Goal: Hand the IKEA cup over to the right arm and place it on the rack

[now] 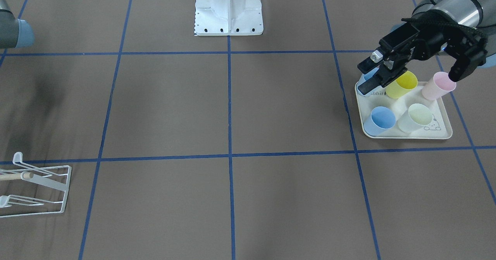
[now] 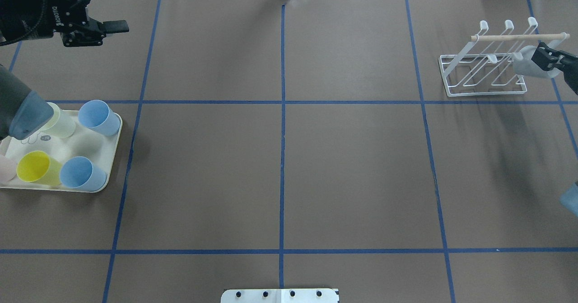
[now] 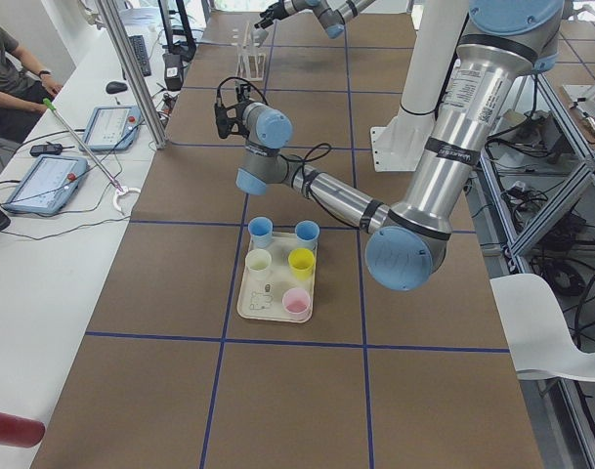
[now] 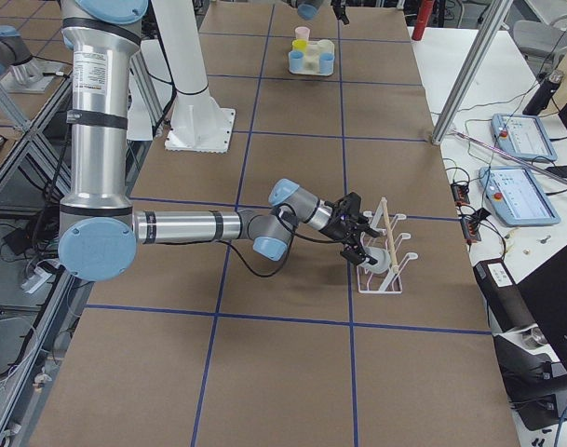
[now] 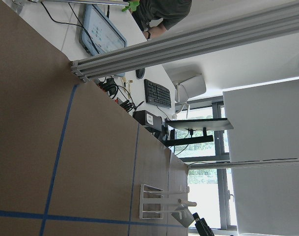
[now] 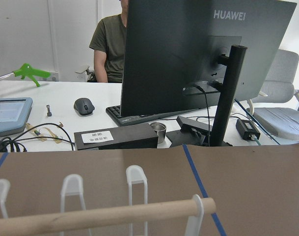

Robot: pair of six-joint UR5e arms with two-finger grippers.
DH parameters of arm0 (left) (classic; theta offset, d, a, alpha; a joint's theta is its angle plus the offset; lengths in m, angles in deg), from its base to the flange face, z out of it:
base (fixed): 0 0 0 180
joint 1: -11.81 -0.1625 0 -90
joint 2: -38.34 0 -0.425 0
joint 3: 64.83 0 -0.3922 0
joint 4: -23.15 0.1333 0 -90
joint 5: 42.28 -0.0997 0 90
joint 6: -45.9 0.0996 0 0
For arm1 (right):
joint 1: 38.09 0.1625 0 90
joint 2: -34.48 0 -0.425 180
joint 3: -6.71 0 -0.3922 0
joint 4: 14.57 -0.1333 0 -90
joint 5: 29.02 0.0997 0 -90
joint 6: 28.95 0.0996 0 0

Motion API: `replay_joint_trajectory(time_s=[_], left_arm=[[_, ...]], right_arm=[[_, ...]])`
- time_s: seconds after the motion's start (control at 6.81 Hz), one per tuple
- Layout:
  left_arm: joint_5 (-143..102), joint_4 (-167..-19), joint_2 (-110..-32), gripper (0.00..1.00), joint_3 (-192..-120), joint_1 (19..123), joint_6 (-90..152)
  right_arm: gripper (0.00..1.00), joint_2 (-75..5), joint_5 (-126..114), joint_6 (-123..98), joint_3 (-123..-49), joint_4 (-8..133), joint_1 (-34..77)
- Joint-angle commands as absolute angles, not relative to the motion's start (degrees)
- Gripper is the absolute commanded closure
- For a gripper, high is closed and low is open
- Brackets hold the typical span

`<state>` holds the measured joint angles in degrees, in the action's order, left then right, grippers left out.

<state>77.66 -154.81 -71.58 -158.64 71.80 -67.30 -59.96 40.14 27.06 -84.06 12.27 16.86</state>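
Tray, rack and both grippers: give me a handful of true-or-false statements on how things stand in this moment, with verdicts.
1. Five cups stand on the tray. True.
2. The left gripper is shut on one of them. False: it is open and empty, up above the tray.
3. The rack stands right beside the tray. False: it is at the opposite end of the table, on the robot's right.
4. A grey cup is at the rack, by the right gripper. True.
5. The yellow cup lies on its side. False: it stands upright, mouth up.
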Motion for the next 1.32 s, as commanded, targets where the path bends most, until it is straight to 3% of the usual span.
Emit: replay_joint_trajectory(time_s=[0.0, 0.59, 1.17], left_arm=[[77.86, -154.83, -71.70, 0.00, -158.61, 71.84, -67.21], [82.85, -147.74, -71.27, 0.00, -160.45, 75.95, -57.58], [90.26, -135.72, -63.37, 0.00, -162.21, 85.46, -30.64]], right_arm=[[0.00, -59.91, 44.42, 26.95, -85.13, 10.40, 17.19], [0.00, -58.95, 77.31, 26.60, -96.10, 19.59, 34.73], [0.00, -52.99, 91.26, 37.87, -96.83, 19.62, 34.95]])
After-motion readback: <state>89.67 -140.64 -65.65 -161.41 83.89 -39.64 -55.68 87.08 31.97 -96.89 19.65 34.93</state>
